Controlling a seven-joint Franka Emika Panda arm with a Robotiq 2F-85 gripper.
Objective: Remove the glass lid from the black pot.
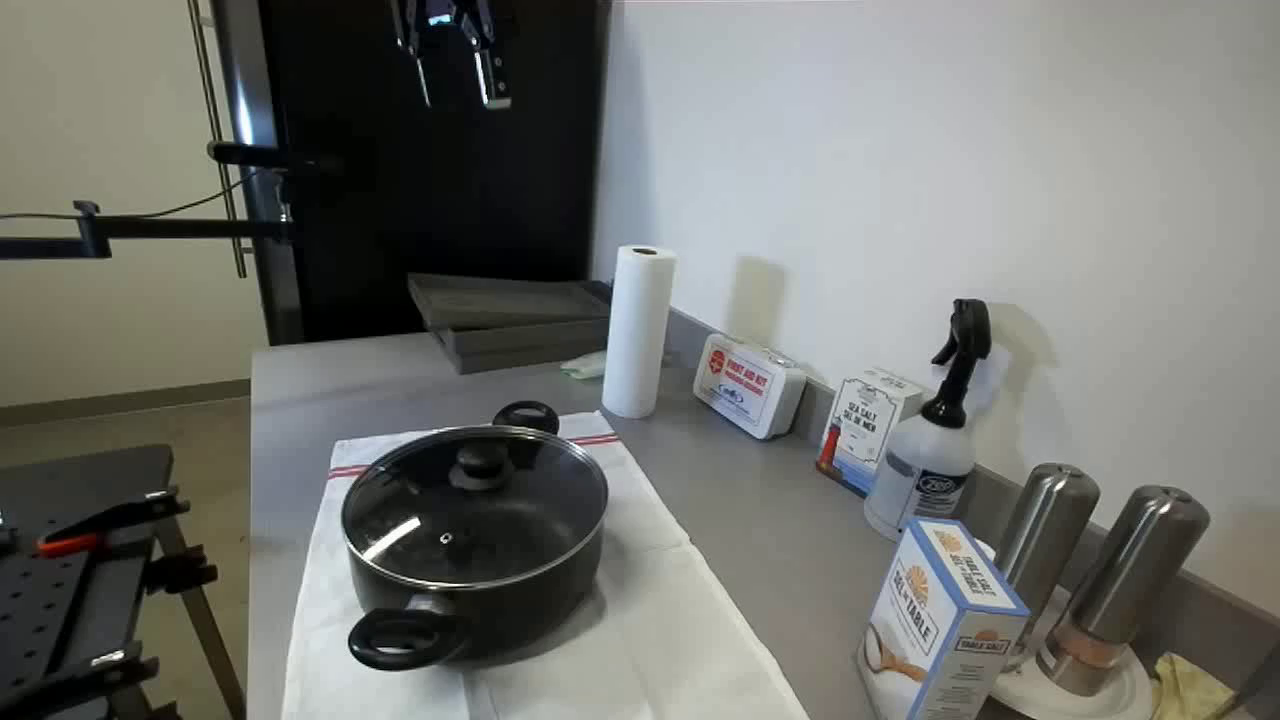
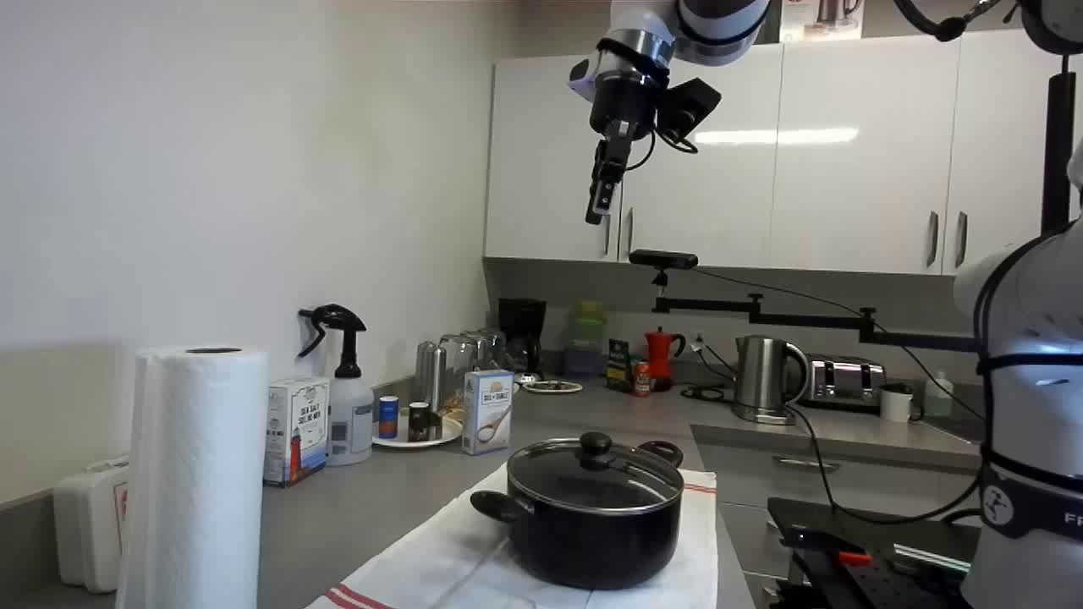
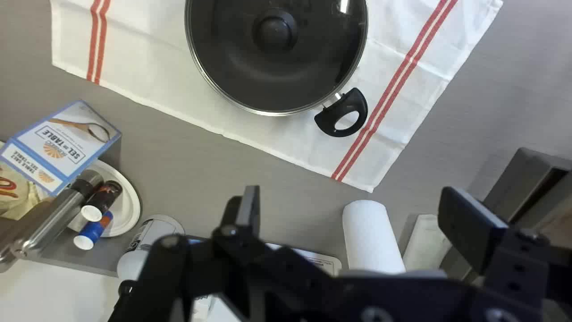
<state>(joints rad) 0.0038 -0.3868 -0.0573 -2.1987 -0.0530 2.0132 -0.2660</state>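
The arm is white and rounded, wrapped with thin black straps; a broad black band bears a round white emblem and white letters. The black wrist has a silver ring and a boxy camera with looped cable. The black pincer shows round screws and pale-edged fingers.

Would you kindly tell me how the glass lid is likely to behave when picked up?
The glass lid is probably stiff and breakable, being a wide transparent disc. The bright reflection on it suggests smooth glass that may be slippery. Gripped by its central black knob, it would probably hang fairly level.
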